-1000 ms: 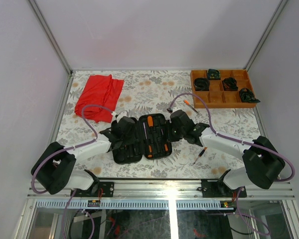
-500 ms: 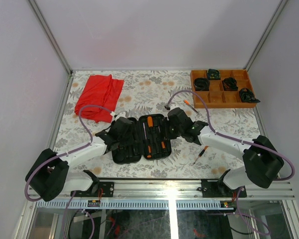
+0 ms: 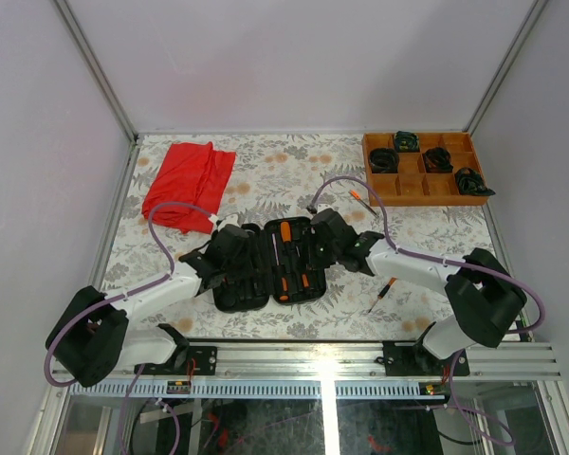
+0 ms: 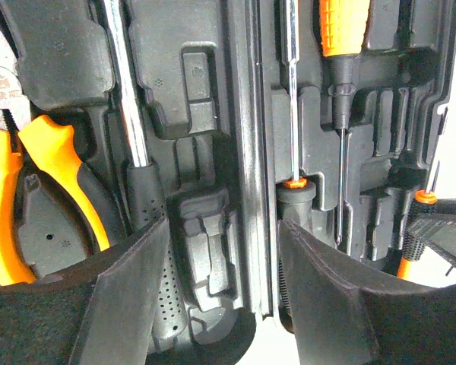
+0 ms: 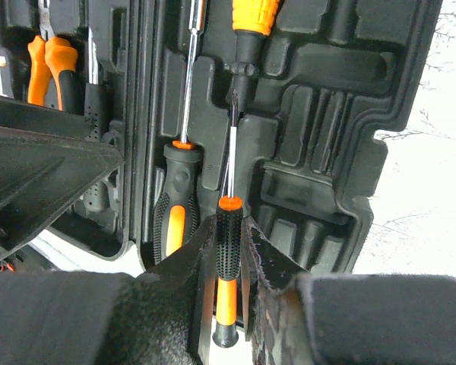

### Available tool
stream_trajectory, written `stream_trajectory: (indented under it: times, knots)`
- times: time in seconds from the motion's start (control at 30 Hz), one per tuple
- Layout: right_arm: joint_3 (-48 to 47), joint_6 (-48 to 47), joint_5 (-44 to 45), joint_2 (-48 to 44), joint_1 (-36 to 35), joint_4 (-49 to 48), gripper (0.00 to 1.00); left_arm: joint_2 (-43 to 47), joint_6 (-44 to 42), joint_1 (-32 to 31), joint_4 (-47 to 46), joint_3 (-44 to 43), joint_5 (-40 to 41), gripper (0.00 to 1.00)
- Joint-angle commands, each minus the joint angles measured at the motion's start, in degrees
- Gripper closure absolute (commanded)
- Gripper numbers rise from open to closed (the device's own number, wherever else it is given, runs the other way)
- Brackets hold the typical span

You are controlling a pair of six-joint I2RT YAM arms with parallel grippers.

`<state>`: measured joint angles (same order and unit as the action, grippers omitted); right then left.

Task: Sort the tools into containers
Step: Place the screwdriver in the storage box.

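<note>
Red cloth (image 3: 188, 185): I see it crumpled, far left.
Wooden tray (image 3: 412, 188): far right corner.
Black coiled bundles (image 3: 383, 159): inside tray compartments.

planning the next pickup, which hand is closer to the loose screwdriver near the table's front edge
Right. The right hand, gripping a thin screwdriver, is at the case's right edge, close to the loose screwdriver; the left hand is over the case's left side, farther off.

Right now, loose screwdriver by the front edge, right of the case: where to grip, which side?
Take the loose screwdriver at its thicker handle end, from straight above, closing across its width. It lies flat and diagonal on the table, clear of the case.
</note>
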<state>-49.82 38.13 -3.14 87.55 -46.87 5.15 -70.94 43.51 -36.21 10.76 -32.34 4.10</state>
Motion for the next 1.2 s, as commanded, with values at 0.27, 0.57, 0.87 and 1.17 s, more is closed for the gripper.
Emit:
stream_trajectory:
  times: [0.27,0.57,0.87,1.17]
  knots:
    - [1.9,3.6,1.4,1.5,-1.4,-4.0,0.97,-0.4,0.2,0.3,0.7,0.2,-0.1,0.41]
    - [2.2,3.5,3.3,3.0,-1.8,-3.0,0.96,-0.2,0.4,0.4,0.8,0.5,-0.1,0.41]
    - [1.7,4.2,5.7,4.7,-2.1,-1.3,0.91,-0.5,0.3,0.3,1.0,0.2,-0.1,0.41]
    - [-0.4,4.0,7.5,5.0,-2.1,-0.2,0.86,-0.6,0.2,0.4,1.3,-0.1,-0.2,0.41]
